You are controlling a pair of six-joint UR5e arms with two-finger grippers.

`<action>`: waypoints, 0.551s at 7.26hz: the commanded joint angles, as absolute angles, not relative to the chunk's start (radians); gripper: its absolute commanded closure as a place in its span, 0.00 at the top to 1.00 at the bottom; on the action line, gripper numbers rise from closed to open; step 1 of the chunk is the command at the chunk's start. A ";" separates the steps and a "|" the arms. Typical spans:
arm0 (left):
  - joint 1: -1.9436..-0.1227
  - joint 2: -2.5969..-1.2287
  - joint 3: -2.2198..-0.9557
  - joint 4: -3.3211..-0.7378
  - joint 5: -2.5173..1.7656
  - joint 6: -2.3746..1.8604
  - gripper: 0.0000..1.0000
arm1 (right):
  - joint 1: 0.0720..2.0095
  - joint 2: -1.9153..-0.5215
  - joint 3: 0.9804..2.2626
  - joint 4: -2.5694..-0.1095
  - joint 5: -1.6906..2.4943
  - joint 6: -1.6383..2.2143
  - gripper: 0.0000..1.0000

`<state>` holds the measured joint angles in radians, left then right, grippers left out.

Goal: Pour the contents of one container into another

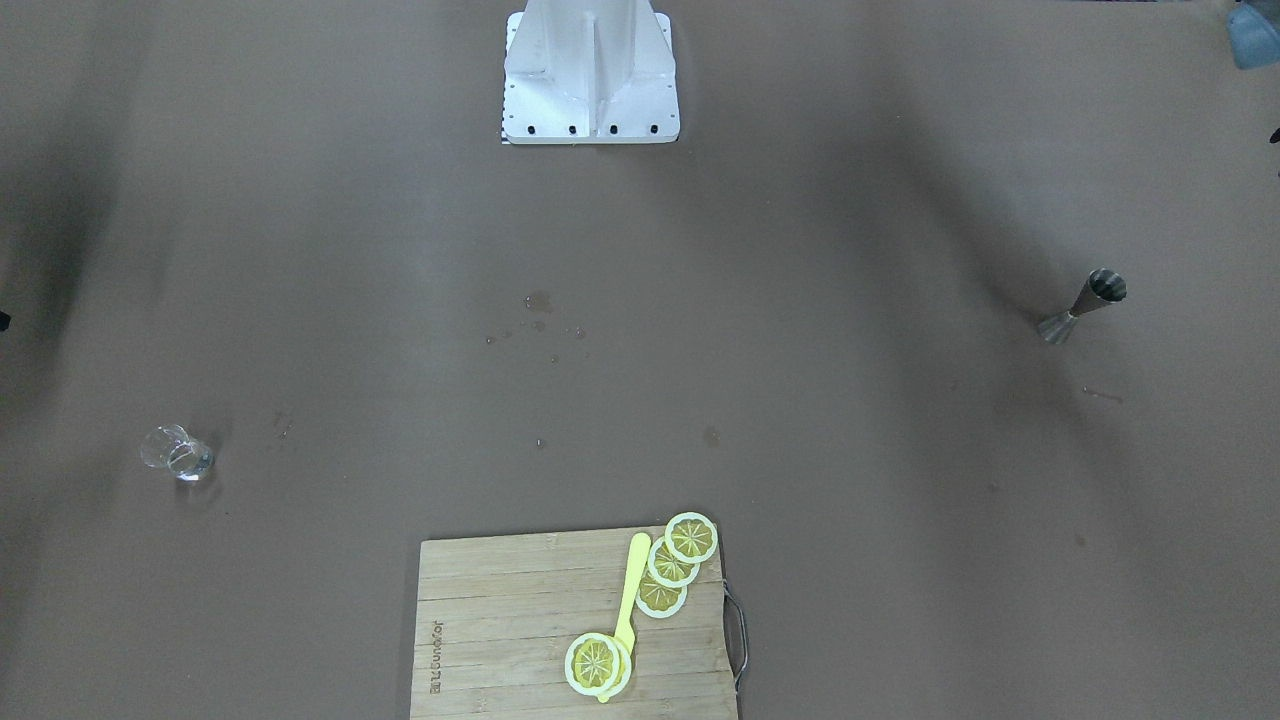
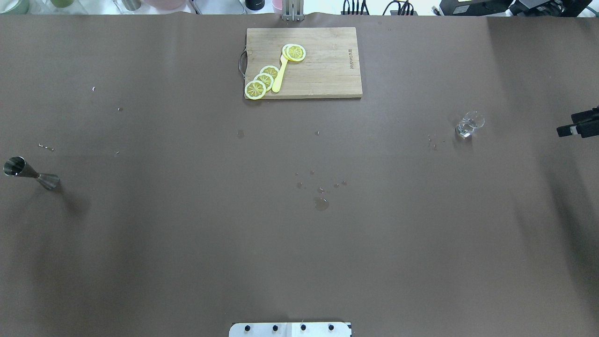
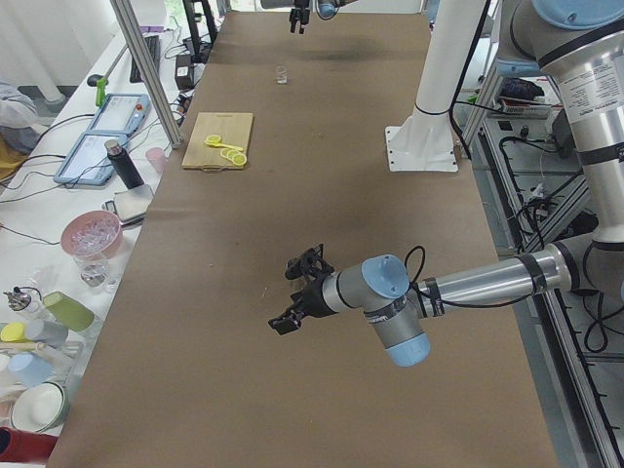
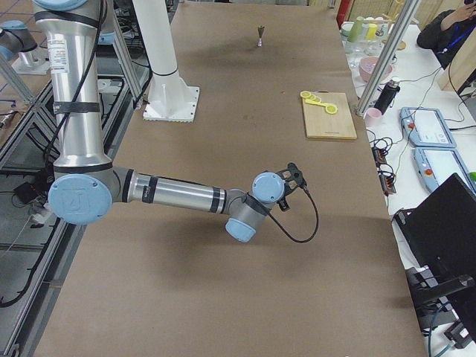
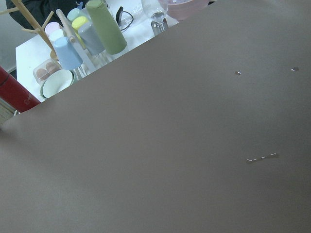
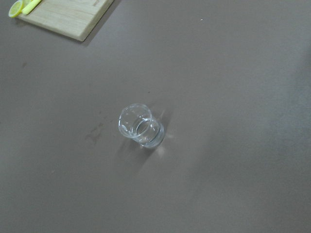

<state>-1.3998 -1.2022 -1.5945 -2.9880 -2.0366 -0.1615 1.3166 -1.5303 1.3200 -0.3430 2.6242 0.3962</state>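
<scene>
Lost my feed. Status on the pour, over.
Left gripper empty, jaws open. Right gripper open, empty, short of glass. Glass and jigger upright, untouched, far apart. Only droplets between.

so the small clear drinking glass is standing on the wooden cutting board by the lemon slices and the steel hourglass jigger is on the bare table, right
No: the small clear drinking glass stands on the bare brown table, apart from the wooden cutting board; the overhead exterior view shows it. The rest is right.
</scene>
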 commanded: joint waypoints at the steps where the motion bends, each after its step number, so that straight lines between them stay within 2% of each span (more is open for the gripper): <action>1: -1.390 -1.218 -1.577 -3.095 -2.030 -0.167 0.98 | 1.269 -1.522 1.255 -0.201 2.628 0.338 1.00; 3: -1.317 -1.247 -1.484 -3.228 -1.943 -0.190 0.98 | 1.217 -1.507 1.252 -0.176 2.623 0.350 1.00; 4: -1.225 -1.247 -1.458 -3.320 -1.805 -0.309 0.98 | 1.215 -1.506 1.259 -0.172 2.625 0.353 1.00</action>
